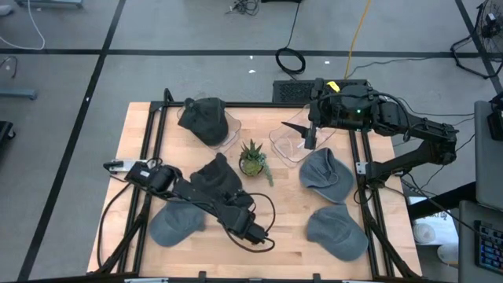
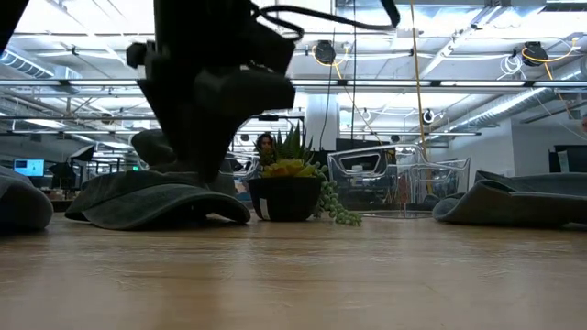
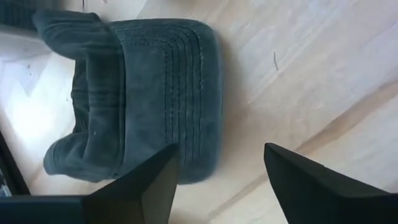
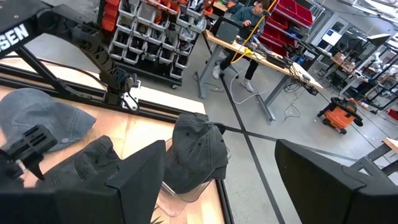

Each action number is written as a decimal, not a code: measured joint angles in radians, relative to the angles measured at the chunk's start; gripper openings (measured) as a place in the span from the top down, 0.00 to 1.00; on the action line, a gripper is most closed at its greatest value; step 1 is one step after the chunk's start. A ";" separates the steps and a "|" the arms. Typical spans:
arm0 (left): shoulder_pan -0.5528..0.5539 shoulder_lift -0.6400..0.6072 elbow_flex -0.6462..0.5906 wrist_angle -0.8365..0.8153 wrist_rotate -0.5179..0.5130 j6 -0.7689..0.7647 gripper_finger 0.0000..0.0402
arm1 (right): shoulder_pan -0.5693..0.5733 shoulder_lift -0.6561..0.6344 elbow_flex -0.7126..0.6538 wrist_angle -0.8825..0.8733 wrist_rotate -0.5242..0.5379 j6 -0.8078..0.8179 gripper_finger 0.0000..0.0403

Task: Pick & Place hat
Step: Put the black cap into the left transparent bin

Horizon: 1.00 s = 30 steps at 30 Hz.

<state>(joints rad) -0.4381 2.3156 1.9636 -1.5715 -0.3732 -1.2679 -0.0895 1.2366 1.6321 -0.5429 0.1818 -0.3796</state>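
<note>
A grey hat (image 1: pixel 173 226) lies on the table at the near left, its crown toward the left rail and its stitched brim (image 3: pixel 186 93) toward the middle. My left gripper (image 1: pixel 240 226) hangs open next to the brim of the dark hat under the left arm, pointing steeply down. In the left wrist view this gripper (image 3: pixel 219 149) has part of the brim and bare wood in its gap, and one fingertip (image 3: pixel 163 163) stands at the brim's edge. In the low view its lower end (image 2: pixel 200 167) is clear of the table. My right gripper (image 1: pixel 302 131) waits open and high at the far right, with nothing between its fingers (image 4: pixel 219 146).
A dark hat (image 1: pixel 220 174) lies under the left arm. Another dark hat (image 1: pixel 206 119) sits on a clear container at the far left. An empty clear container (image 1: pixel 292 143), a potted plant (image 1: pixel 253 161) and two grey hats (image 1: pixel 324 173) (image 1: pixel 338 233) fill the middle and right. Black rails (image 1: pixel 137 228) run along both sides.
</note>
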 joint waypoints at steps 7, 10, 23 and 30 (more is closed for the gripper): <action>0.013 0.056 -0.006 0.003 -0.026 0.048 0.47 | 0.000 0.000 0.000 0.000 0.000 0.000 0.27; 0.018 0.068 -0.039 -0.001 -0.073 0.057 0.49 | 0.000 0.000 0.000 0.000 0.000 0.000 0.27; 0.021 0.071 -0.189 -0.016 -0.118 -0.008 0.89 | 0.000 0.000 0.000 0.000 0.000 0.000 0.27; 0.010 0.056 -0.173 -0.016 -0.085 -0.040 0.97 | 0.000 0.000 0.000 0.000 0.000 0.000 0.27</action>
<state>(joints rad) -0.4281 2.3711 1.7904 -1.5879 -0.4581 -1.3082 -0.0895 1.2366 1.6321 -0.5428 0.1818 -0.3794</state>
